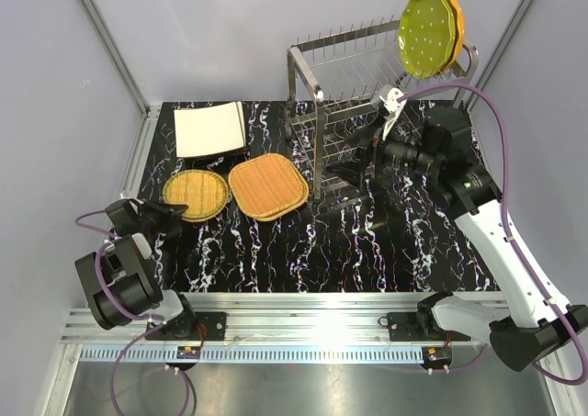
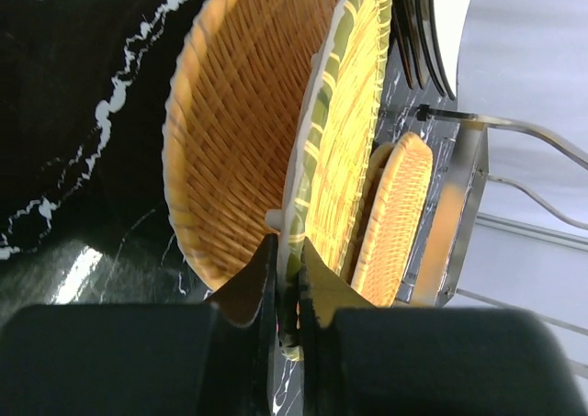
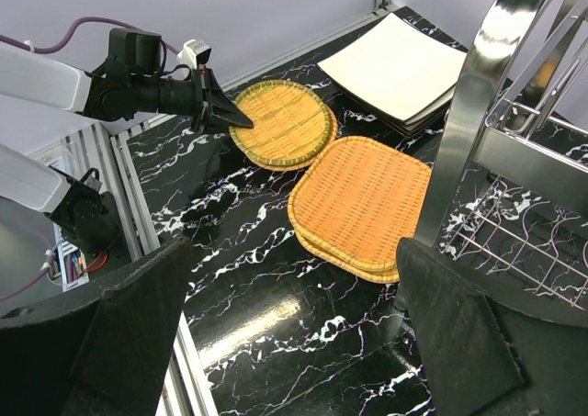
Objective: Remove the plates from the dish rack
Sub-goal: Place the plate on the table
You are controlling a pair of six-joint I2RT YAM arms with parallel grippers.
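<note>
the left claw [image 2: 289, 283] is pinched almost closed on the rim of the top round woven plate [image 1: 196, 194], with 1 finger on each side of the edge. that plate sits on a second round woven one at the left of the black marbled desk [image 1: 367, 241]. just to its right, touching or nearly so, lies a stack of rounded-square woven plates [image 1: 267, 186], flat on the desk. behind both, near the back left corner, is a stack of cream square plates [image 1: 209, 129].

the right claw [image 3: 289, 287] stands wide, holding nothing. it hangs high just beside the front post of the dish rack [image 1: 340, 85], facing across the desk toward the woven plates.

2 plates are in the rack, upright at the right end of its upper tier: a green dotted plate [image 1: 428, 32] in front and an orange plate [image 1: 457, 16] close behind it.
</note>
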